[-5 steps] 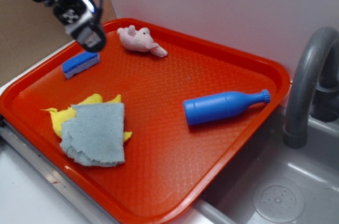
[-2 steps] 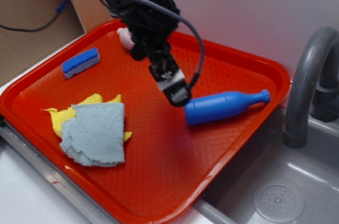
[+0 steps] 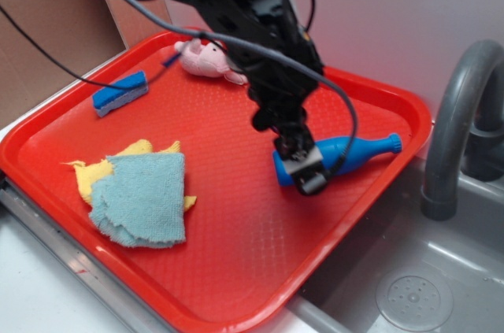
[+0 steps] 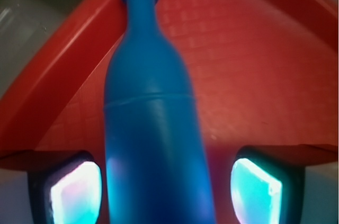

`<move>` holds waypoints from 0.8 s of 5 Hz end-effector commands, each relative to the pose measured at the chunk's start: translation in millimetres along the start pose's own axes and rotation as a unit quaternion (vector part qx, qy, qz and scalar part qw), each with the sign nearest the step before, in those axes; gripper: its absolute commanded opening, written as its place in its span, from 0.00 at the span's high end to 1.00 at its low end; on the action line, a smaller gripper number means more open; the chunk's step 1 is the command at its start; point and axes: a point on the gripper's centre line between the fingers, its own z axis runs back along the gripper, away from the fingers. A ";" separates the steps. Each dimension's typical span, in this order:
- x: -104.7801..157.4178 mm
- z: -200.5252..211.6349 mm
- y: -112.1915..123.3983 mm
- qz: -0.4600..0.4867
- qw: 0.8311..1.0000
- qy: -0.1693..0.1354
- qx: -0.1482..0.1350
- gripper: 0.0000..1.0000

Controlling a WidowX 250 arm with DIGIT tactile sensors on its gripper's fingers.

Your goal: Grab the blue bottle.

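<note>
The blue bottle [image 3: 358, 149] lies on its side at the right of the red tray [image 3: 236, 270], its ribbed cap pointing toward the tap. My gripper [image 3: 305, 171] hangs over the bottle's wide base end and hides part of it. In the wrist view the bottle [image 4: 151, 118] runs straight up the middle, with my gripper [image 4: 165, 192] open around its body. One fingertip [image 4: 74, 192] sits close on the left, the other [image 4: 257, 189] farther off on the right, and a gap shows on both sides.
A pink plush toy [image 3: 206, 58] and a blue-and-white sponge [image 3: 120, 90] lie at the tray's back left. A pale blue cloth [image 3: 146, 195] covers a yellow cloth [image 3: 88, 174] at front left. A grey tap [image 3: 457, 120] and sink [image 3: 409, 290] stand just right of the tray.
The arm has swung from the tray's back left corner across to the right and come down over the bottle's base end. The bottle has not moved.
</note>
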 end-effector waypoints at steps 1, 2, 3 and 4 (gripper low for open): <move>12.1 0.9 -28.3 -0.017 0.999 -0.027 -0.019 0.00; 10.6 2.1 -29.3 -0.019 0.999 -0.024 -0.013 1.00; 7.6 10.1 -22.5 0.005 1.000 0.001 0.008 1.00; 2.7 26.9 -4.9 0.048 0.999 0.017 0.009 1.00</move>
